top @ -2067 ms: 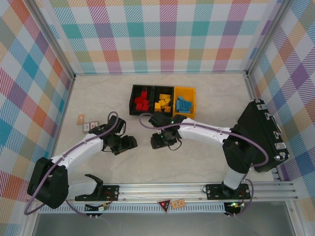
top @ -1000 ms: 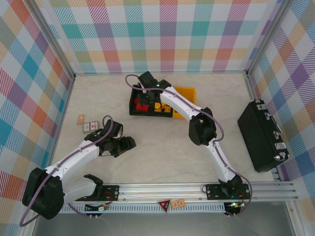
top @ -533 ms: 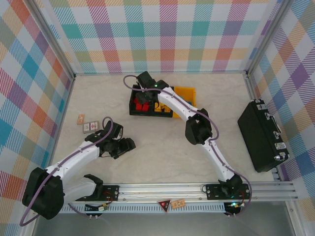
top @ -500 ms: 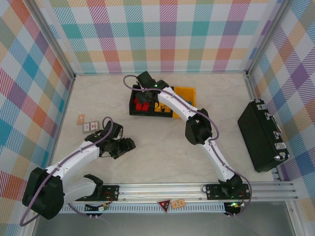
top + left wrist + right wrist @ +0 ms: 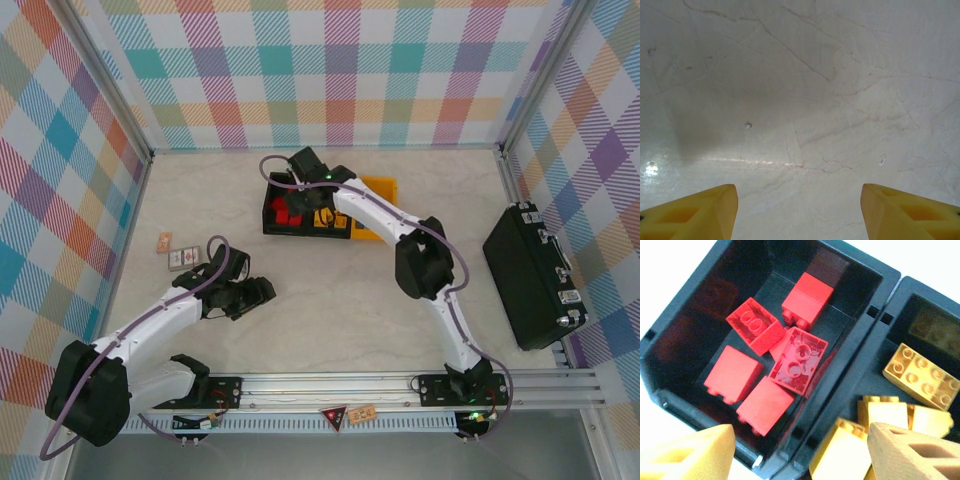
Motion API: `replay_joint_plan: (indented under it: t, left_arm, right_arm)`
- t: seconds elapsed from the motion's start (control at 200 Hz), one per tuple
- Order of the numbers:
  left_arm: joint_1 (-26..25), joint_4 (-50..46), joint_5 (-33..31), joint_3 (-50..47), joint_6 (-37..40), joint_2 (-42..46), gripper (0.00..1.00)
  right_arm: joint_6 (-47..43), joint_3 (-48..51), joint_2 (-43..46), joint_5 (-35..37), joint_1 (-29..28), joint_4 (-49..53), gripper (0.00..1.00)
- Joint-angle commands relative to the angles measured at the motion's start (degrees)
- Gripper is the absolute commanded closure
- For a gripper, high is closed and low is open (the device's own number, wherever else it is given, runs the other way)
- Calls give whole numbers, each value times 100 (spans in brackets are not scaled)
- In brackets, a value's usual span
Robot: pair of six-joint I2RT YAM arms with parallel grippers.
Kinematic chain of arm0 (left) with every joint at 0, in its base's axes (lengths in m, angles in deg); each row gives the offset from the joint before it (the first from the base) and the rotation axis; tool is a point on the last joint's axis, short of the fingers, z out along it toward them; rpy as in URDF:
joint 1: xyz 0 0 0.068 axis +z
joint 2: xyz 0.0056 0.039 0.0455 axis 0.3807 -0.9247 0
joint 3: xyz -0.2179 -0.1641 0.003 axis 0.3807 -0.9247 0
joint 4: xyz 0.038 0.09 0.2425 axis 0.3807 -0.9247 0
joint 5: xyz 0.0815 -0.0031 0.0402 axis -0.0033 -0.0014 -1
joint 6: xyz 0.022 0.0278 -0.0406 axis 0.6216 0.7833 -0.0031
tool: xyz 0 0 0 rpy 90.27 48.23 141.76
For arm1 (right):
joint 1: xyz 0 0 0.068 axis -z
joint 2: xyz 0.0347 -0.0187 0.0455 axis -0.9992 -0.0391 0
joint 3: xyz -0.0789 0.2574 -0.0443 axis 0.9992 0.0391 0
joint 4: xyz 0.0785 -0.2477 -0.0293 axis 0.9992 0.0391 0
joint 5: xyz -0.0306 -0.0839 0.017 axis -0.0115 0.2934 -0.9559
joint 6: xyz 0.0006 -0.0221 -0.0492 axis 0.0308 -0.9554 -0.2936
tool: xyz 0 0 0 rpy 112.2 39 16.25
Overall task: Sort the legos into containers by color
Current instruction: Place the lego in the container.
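The legos [image 5: 799, 365] lie inside the containers [image 5: 268, 218] — red bricks heaped in the left black bin, some stud-side up and some tipped over, and yellow ones [image 5: 919, 374] in the black bin joined to it on the right. In the top view the row of bins sits in the upper middle of the frame, and the right arm partly covers its yellow end bin [image 5: 382, 188]. The right pincer [image 5: 800, 455] hangs just above the near wall where the red and yellow compartments meet, its tips spread wide with nothing between them. The left pincer [image 5: 800, 215] sits left of centre in the top view, well apart from the bins, likewise parted and empty over bare surface.

The surface [image 5: 805, 100] is pale and marble-like, with thin veins and a few small specks. Two small cards [image 5: 175, 250] lie near its left edge, and a large black case [image 5: 535, 275] lies along the right edge. Walls [image 5: 340, 70] of pastel plaid — framed by metal posts — close three sides. A slotted metal rail [image 5: 330, 385] runs along the bottom.
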Motion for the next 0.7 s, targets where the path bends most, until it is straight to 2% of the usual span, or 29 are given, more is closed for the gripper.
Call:
replay_joint_plan:
  t: [0.0, 0.195, 0.32, 0.375, 0.395, 0.41, 0.505, 0.52, 0.695]
  left_arm:
    - [21, 224, -213, 231, -12, 78, 34]
    - [28, 337, -537, 666, 199, -138, 31]
    - [54, 230, -890, 1193, 539, -406, 27]
    - [80, 170, -1071, 1446, 692, -552, 20]
    - [98, 149, -1138, 1537, 742, -598, 4]
    - [108, 146, -1174, 1606, 799, -637, 0]
    - [203, 102, -1525, 2005, 1050, -885, 0]
    - [224, 102, -1593, 2061, 1089, -921, 0]
    - [544, 378, -2383, 2387, 1525, -1074, 1]
  right_arm:
    - [158, 471, 657, -184, -38, -509, 29]
    - [292, 1741, 1592, -260, -34, -934, 27]
    - [345, 2673, 2316, -185, -26, -1208, 21]
    - [358, 3091, 2640, -103, -17, -1303, 17]
    - [386, 3247, 2760, -60, -16, -1348, 15]
    - [391, 3370, 2856, -25, -9, -1366, 14]
    - [478, 4126, 3461, 217, 34, -1554, 5]
    - [491, 4241, 3558, 259, 48, -1573, 0]
    - [583, 5469, 4759, 893, 248, -1731, 1]
